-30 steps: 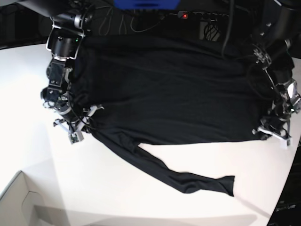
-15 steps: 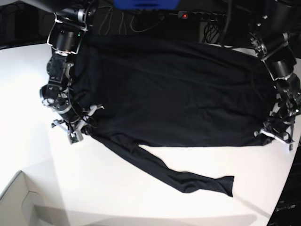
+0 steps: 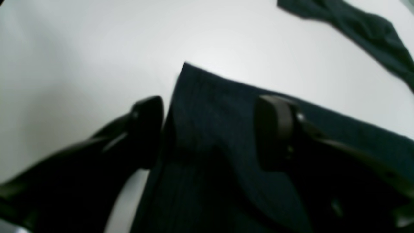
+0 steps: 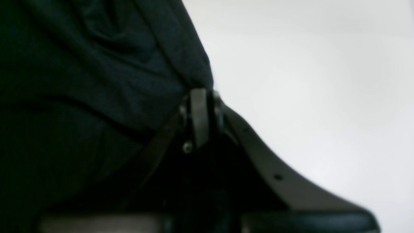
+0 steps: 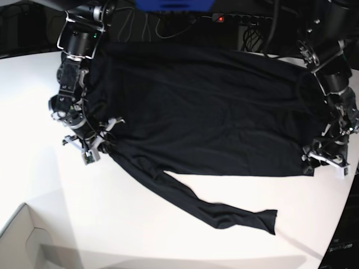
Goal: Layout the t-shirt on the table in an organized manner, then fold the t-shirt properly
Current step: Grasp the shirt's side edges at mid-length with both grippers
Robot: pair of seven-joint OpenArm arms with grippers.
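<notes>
1. The t-shirt (image 5: 207,106) lies spread over the far half of the white worktop (image 5: 33,179), its body wide and mostly flat, with faint creases
2. One long sleeve (image 5: 224,212) trails from the lower edge of the body toward the near side, ending in a cuff on bare worktop
3. The right tool (image 5: 92,147) sits at the shirt's edge on the base view's left; in its wrist view the jaws are pressed together with a fold of the black fabric (image 4: 97,81) pinched between them
4. The left tool (image 5: 325,159) is at the shirt's opposite corner, on the base view's right
5. In the left wrist view its two fingers (image 3: 275,129) stand wide apart, one on the cloth and one at the shirt's edge over the worktop; the shirt corner (image 3: 207,106) lies flat between them, not gripped
6. A pale cardboard box (image 5: 22,241) corner shows at the near left, well apart from the shirt
</notes>
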